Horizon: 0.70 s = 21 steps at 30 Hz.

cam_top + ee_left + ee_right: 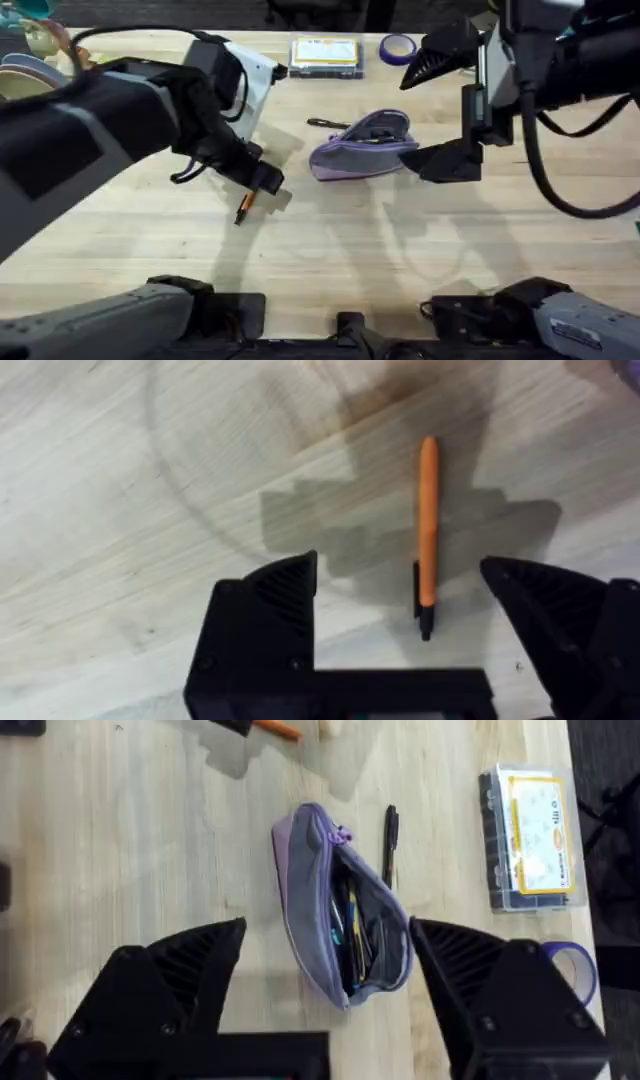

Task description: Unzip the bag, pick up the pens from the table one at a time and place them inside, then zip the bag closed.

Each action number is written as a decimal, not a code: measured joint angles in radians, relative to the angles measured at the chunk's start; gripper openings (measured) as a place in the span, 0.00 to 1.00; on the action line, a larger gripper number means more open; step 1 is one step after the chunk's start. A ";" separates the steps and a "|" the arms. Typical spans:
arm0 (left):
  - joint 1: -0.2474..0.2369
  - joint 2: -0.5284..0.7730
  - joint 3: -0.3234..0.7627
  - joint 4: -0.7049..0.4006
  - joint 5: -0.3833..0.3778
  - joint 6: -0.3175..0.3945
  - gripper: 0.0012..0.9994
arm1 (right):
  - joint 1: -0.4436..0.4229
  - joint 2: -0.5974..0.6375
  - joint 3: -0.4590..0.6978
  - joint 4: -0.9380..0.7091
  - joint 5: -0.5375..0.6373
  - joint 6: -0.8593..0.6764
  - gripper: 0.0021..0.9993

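The bag (345,905) lies unzipped mid-surface (400,240), both pens still outside it: the black pen (391,842) just beside it, the orange pen (427,530) between the left hand's (400,595) released fingers, the right hand (325,965) released above the bag.

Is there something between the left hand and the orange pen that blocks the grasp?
Nothing visible does. The left hand is open just above the orange pen, which lies alone on bare table between the two fingers. The bag lies apart, to the side.
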 joint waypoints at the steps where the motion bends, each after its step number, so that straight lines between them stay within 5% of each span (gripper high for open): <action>1: -0.006 0.013 0.000 0.007 0.000 -0.001 1.00 | 0.000 0.000 0.000 0.000 0.000 0.000 1.00; 14: -0.048 0.160 0.013 0.033 0.010 -0.007 0.99 | 0.000 0.000 0.000 -0.001 0.000 0.000 1.00; 21: -0.050 0.175 0.024 0.028 0.027 -0.008 0.66 | 0.000 0.000 0.000 -0.002 0.000 0.000 1.00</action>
